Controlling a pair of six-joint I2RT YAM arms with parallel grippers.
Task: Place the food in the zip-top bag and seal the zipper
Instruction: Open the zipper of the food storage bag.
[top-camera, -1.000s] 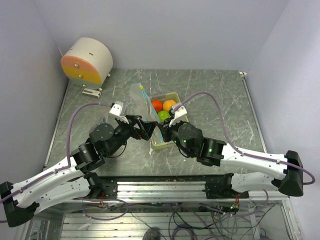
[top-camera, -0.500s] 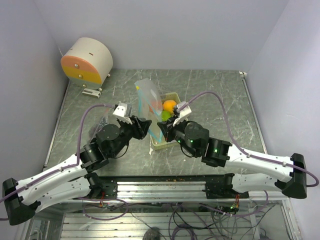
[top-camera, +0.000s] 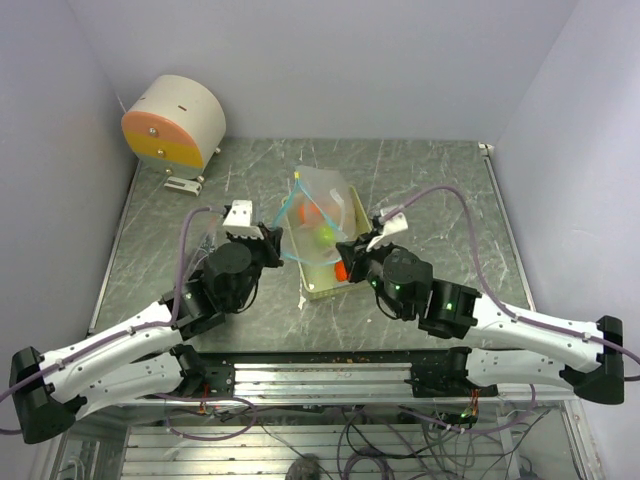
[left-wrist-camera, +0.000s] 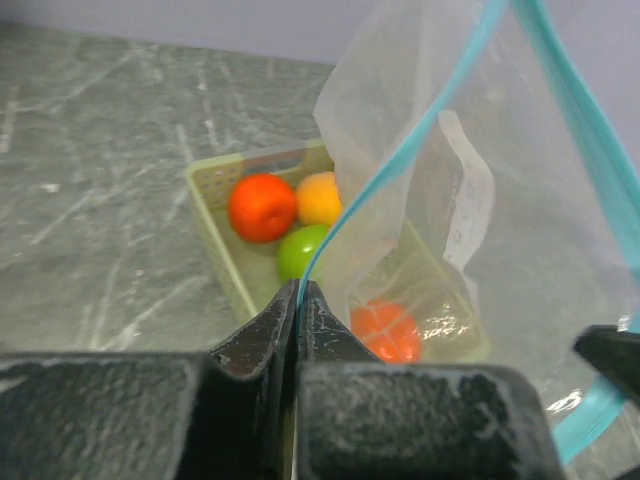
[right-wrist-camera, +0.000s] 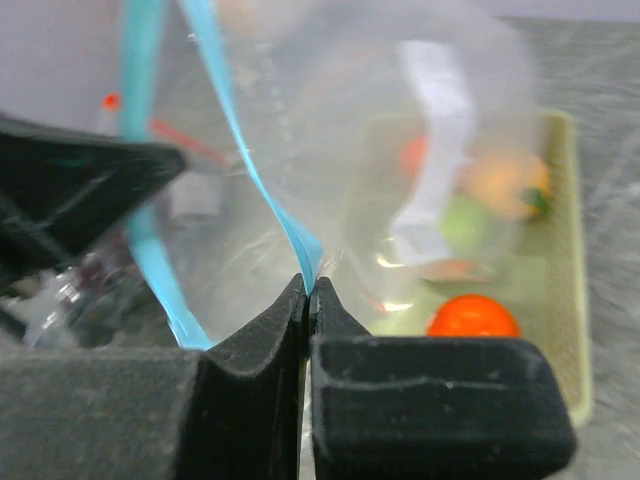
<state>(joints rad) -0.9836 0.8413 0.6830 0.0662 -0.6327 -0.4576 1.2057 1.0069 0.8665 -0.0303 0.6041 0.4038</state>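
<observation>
So my left pincer (left-wrist-camera: 297, 290) and right pincer (right-wrist-camera: 307, 285) are each clamped on the thin teal zipper (right-wrist-camera: 242, 140) of the crinkly clear zip-top bag (left-wrist-camera: 420, 230).

From above and behind, one view looks down; both wrist views closely share the zip-top bag (left-wrist-camera: 440, 130) and basket (left-wrist-camera: 222, 262)
</observation>
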